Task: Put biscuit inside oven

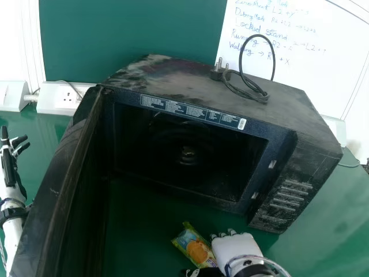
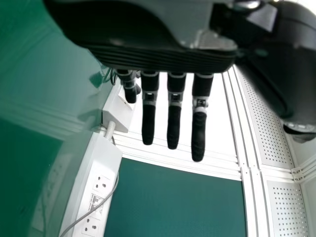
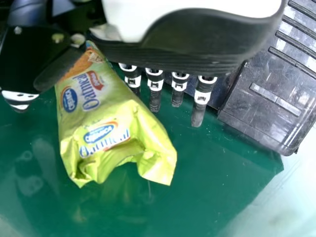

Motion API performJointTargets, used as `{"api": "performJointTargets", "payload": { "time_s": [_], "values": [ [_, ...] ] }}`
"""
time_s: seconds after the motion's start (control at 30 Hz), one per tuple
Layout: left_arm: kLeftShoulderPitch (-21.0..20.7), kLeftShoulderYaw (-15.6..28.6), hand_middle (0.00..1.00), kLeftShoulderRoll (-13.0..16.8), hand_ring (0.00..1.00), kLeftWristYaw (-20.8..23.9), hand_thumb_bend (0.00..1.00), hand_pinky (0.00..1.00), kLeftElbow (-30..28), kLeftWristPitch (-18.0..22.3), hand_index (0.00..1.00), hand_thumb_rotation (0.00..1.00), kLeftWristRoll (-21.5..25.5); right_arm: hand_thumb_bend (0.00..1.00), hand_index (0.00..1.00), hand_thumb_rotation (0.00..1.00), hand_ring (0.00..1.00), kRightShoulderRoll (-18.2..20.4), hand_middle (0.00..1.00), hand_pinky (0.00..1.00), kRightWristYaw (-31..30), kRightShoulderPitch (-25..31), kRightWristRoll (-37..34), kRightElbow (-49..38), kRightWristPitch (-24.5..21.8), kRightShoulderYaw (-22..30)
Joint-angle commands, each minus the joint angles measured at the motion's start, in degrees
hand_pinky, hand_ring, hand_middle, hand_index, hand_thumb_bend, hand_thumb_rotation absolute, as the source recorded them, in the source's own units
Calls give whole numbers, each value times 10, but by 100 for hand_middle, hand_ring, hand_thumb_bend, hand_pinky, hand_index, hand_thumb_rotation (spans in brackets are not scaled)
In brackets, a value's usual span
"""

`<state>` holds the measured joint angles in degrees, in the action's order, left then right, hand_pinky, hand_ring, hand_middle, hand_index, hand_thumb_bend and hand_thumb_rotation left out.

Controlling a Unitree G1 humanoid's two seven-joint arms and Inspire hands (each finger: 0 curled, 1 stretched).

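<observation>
Head view: one oven (image 1: pixel 167 72), door (image 1: pixel 55 190) swung wide at 8 o'clock; green tabletop (image 1: pixel 141 234) between door and biscuit pack (image 1: pixel 193 245). Cavity dark, small fitting inside. Pack outside, at 6 o'clock; right hand (image 1: pixel 236 248) just beside, at its 3 o'clock. Left hand (image 1: pixel 8 164) at 9 o'clock

Left wrist view: fingers straight, spaced apart

Right wrist view: pack between thumb and extended fingers; contact cannot be told
</observation>
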<state>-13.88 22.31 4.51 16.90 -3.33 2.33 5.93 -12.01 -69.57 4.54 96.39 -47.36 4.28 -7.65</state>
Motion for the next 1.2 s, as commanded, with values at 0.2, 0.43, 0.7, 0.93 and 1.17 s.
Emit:
{"api": "performJointTargets", "payload": {
  "time_s": [0.2,0.43,0.7,0.93,1.17],
  "values": [
    [5,5,70,-1,68,3,50,71,-5,3,50,4,4,57,63,0,15,-4,47,7,114,77,8,39,-10,-14],
    [6,3,70,-1,68,4,50,71,-8,1,50,4,1,57,63,0,15,-4,47,7,124,79,24,50,-15,-26],
    [8,3,71,1,69,1,50,72,-8,3,50,4,2,57,63,0,15,-6,47,7,130,78,17,50,-19,-23],
    [7,4,72,1,69,0,50,72,-3,6,50,5,3,57,66,0,14,-5,47,6,105,55,-11,31,-25,-7],
    [7,4,71,1,69,-3,50,72,-2,9,50,4,4,57,70,0,12,5,47,4,110,39,-44,-7,-38,19]
  ]
}}
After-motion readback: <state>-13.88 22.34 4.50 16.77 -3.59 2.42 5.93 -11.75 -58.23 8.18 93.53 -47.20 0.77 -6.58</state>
